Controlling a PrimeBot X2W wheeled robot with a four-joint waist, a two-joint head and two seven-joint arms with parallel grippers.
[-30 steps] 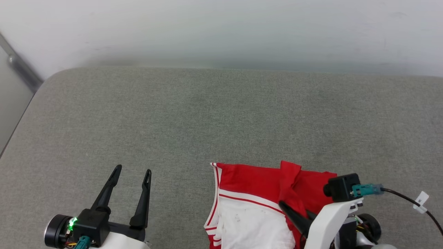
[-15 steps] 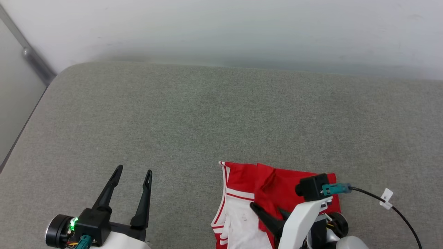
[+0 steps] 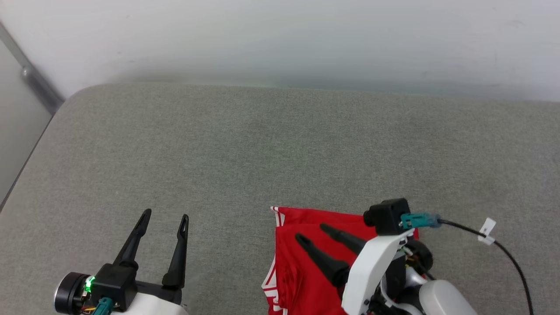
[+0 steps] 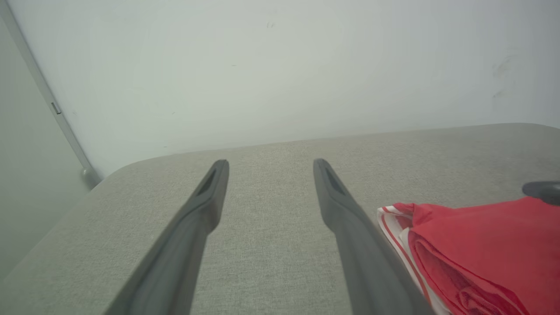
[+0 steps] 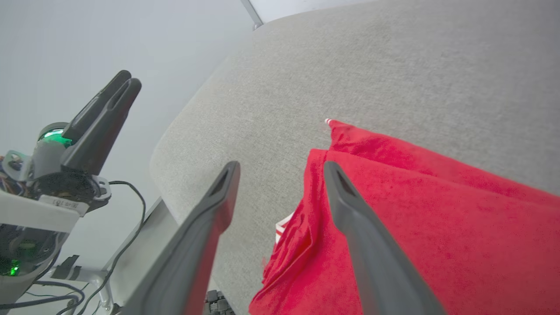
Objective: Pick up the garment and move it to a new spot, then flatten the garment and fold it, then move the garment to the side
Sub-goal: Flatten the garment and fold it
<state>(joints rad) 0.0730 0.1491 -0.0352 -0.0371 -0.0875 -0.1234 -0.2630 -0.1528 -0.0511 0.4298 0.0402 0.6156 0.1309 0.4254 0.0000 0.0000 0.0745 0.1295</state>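
Note:
The red garment (image 3: 302,262) lies folded near the front edge of the grey cushioned surface (image 3: 280,148), red-white striped trim along its left side; its lettering is hidden. My right gripper (image 3: 313,232) hovers open just over the garment's left part, nothing between its fingers. In the right wrist view the garment (image 5: 437,218) spreads under and right of that gripper (image 5: 280,168). My left gripper (image 3: 165,215) stands open at the lower left, well left of the garment. The left wrist view shows the left gripper (image 4: 269,162) open, the garment (image 4: 472,245) at its lower right.
A white wall (image 3: 280,39) runs behind the surface. A grey metal bar (image 3: 35,83) slants at the far left corner. A black cable with a white tag (image 3: 485,229) trails right from my right wrist. The surface's left edge drops off near my left arm.
My right gripper has let go of the cloth and opened, having brought the red layer leftward over the white part. The garment now shows red on top. The head camera shifted slightly.

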